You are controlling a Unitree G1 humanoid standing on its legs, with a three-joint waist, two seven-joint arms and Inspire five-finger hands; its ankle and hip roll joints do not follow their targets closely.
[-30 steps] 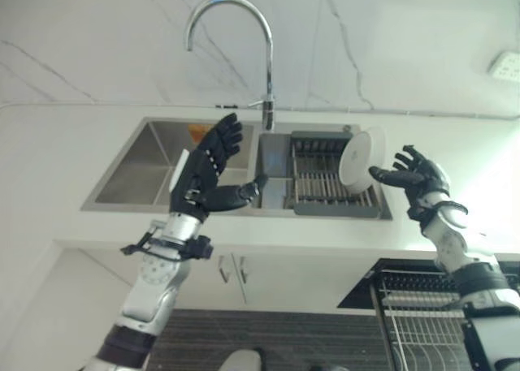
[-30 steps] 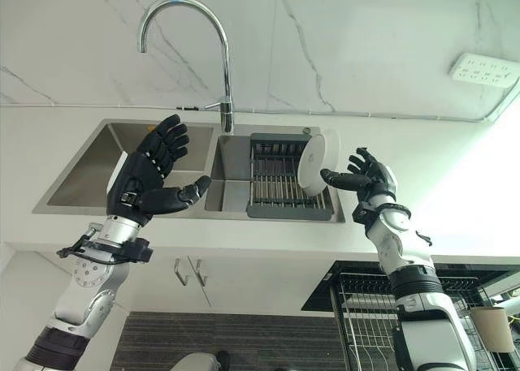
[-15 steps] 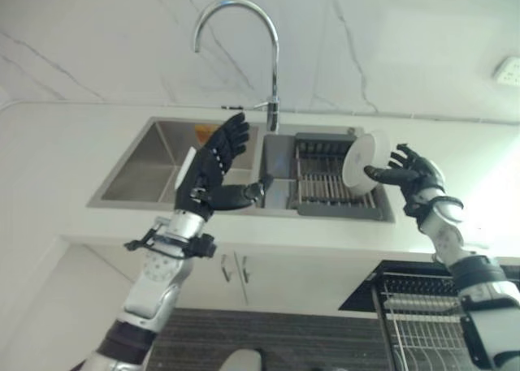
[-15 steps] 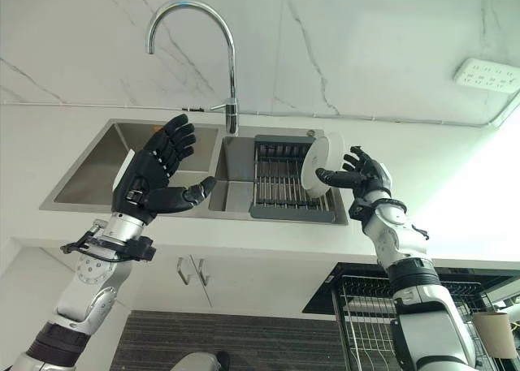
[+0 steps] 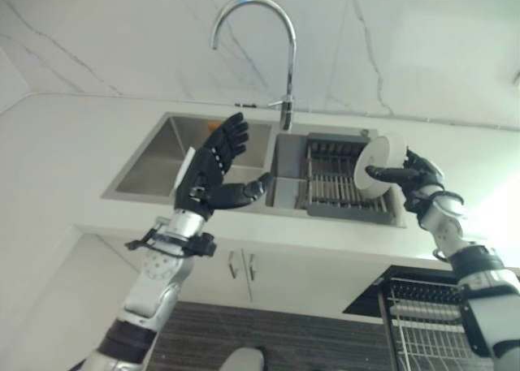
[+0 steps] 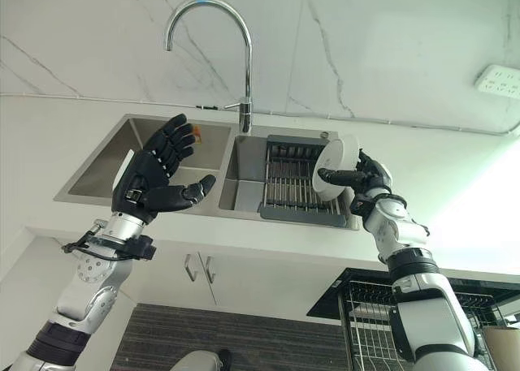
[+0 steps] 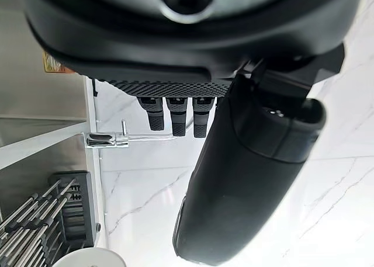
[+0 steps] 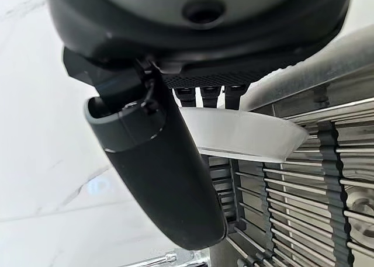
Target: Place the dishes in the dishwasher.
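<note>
1. Plate (image 6: 333, 168): white and round, standing on edge at the right end of the dark drying rack (image 6: 288, 179), which sits in the right basin of the steel sink (image 6: 97, 180). Its face is turned toward the left.
2. Right hand (image 6: 363, 174): right at the plate's rim. The thumb lies across the plate's front face and the fingers (image 8: 201, 95) reach behind it, so the plate stands between them. The hand looks spread wide rather than clamped; whether it bears firmly on the plate cannot be told.
3. Left hand (image 6: 154, 176): held over the left basin, fingers straight and spread, holding nothing, well apart from the plate.
4. Deciding relation: the plate's flat faces lie between the right thumb and fingers, so closing should pinch it through its thickness. The right hand is by far the nearer.
5. Containers: the rack carries the plate and, as far as visible, nothing else. The left basin shows a small orange item (image 6: 195, 131) at its far wall. The dishwasher rack (image 6: 366, 306) is pulled out, low and near right, under the desk (image 6: 455, 217); its visible part holds a brown cup at the right.
6. Judgement: the grasp is being formed; the transfer is not begun.
</note>
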